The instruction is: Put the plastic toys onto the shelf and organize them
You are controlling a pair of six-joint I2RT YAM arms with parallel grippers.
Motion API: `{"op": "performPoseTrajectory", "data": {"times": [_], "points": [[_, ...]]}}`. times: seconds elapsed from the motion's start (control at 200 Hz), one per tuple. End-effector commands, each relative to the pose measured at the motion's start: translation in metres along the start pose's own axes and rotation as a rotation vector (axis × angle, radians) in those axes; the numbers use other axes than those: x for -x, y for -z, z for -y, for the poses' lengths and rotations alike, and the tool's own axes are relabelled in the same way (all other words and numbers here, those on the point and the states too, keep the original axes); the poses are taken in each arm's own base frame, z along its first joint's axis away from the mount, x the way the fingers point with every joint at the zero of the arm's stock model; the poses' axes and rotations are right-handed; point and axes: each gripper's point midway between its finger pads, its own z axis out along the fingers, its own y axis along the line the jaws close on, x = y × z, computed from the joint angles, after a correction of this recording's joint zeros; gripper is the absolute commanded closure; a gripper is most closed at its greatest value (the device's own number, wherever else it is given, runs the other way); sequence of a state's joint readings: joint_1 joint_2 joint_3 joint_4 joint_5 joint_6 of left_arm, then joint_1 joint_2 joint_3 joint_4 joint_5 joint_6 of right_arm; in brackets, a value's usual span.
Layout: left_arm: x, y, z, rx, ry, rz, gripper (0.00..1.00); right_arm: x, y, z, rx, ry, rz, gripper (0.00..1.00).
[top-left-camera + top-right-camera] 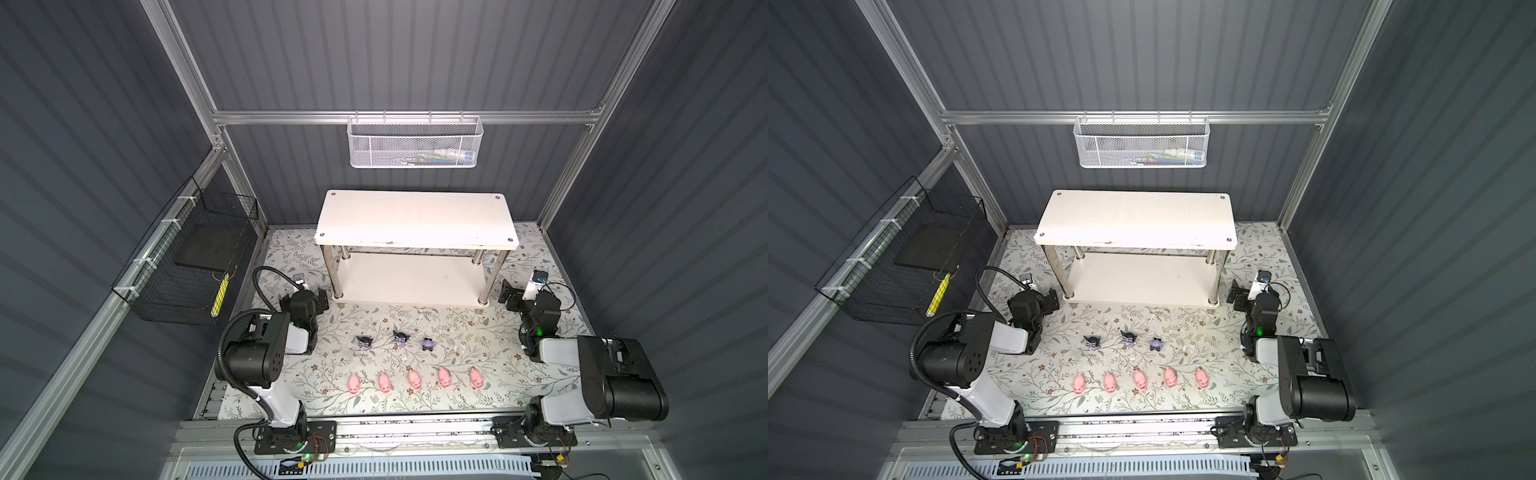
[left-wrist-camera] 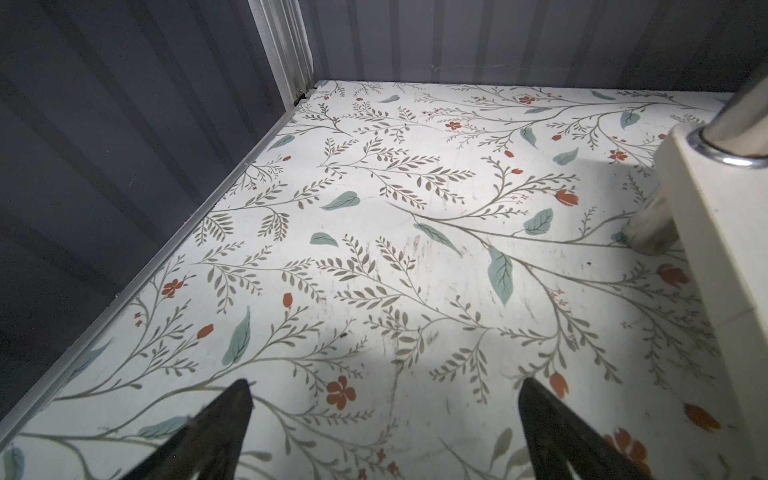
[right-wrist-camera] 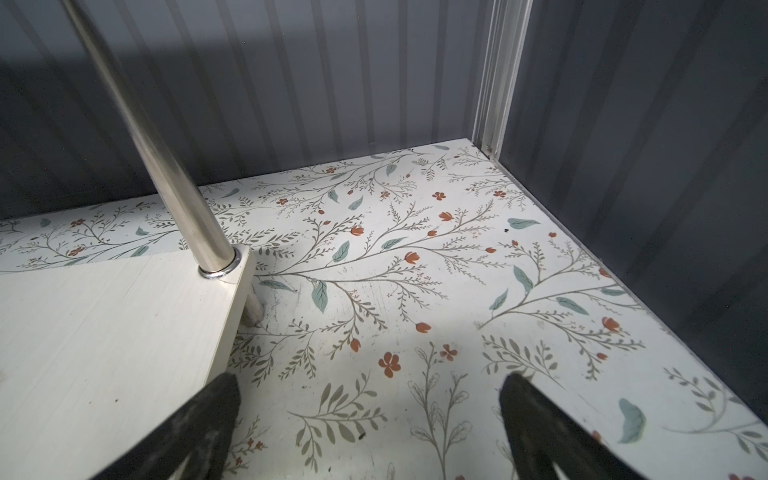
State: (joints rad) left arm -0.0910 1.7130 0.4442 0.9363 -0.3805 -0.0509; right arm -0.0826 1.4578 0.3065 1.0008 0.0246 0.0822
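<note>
My left tool (image 2: 384,399), spread and empty, hangs by the shelf's (image 1: 415,220) 8 o'clock corner. Three purple figures (image 1: 400,338) and five pink pigs (image 1: 413,378) stand on the surface (image 1: 457,328) at its 4 o'clock. From my right tool (image 3: 370,390), equally spread, they lie at 8 o'clock.

- No text, label, brand, number or sign can be read in any view.
- The narrow yellow strip (image 1: 220,293) inside the black wire basket (image 1: 166,270) is too small to tell whether it bears print.
- The coloured packets (image 1: 446,157) in the white mesh basket (image 1: 374,143) show blurred print that is not legible.
</note>
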Motion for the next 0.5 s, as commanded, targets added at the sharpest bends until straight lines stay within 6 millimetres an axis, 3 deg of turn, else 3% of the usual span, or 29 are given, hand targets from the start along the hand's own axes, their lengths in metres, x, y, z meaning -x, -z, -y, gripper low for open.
{"op": "performPoseTrajectory", "data": {"times": [0.0,0.265,0.495], "points": [[0.005,-0.001,0.003,-0.008,-0.020,0.014,0.00,0.002,0.000,-0.001,0.004,-0.005,0.005,0.01],[0.023,0.008,-0.010,0.066,-0.004,-0.010,0.00,0.028,0.012,0.009,-0.065,-0.027,0.005,0.01],[0.032,0.037,-0.031,0.172,0.081,-0.038,0.01,0.037,0.045,0.029,-0.175,-0.162,0.049,0.01]]}}
